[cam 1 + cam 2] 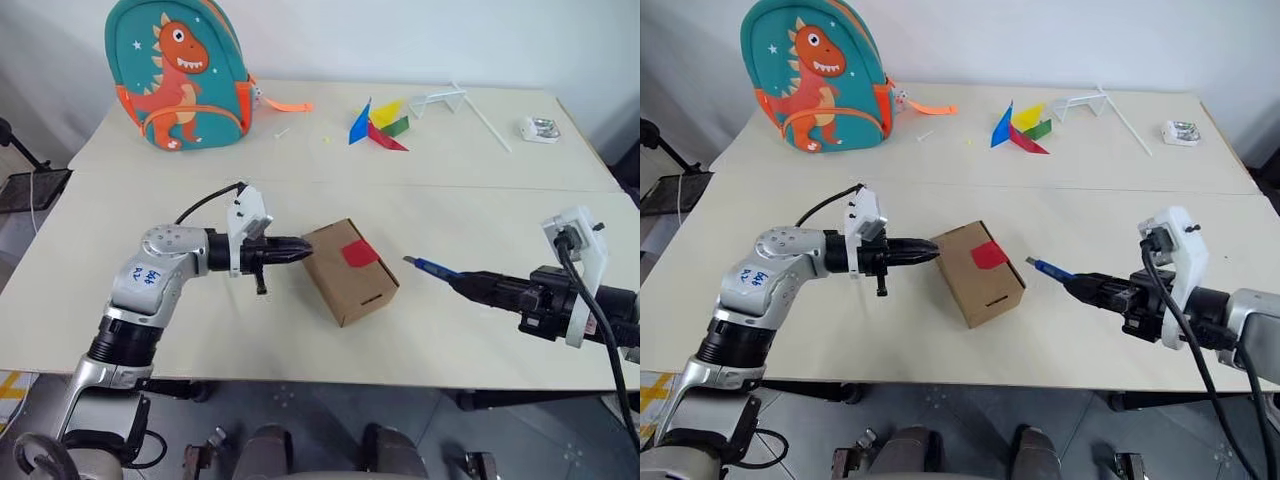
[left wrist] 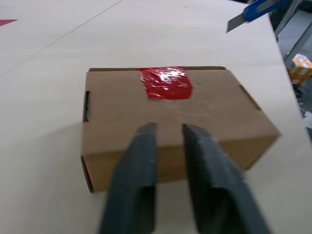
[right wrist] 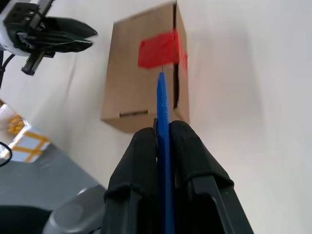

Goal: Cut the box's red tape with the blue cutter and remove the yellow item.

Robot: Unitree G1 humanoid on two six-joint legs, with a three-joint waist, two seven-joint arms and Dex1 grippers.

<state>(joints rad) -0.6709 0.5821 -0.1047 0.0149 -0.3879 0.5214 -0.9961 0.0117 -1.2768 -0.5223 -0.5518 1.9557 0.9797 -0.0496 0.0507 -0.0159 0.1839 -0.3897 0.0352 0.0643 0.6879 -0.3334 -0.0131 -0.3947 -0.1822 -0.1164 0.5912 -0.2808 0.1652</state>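
Right gripper clamps blue cutter; left gripper closed, empty, beside light, crushable cardboard box; brace its side wall.

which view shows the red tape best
The left wrist view: the red tape sits close and unblocked on the box. The right wrist view shows it behind the blue cutter; the head views show it small.

Hidden or cut off

Inside of the closed box unseen; blue cutter partly buried between right gripper fingers; small white object at table's far corner too small to identify.
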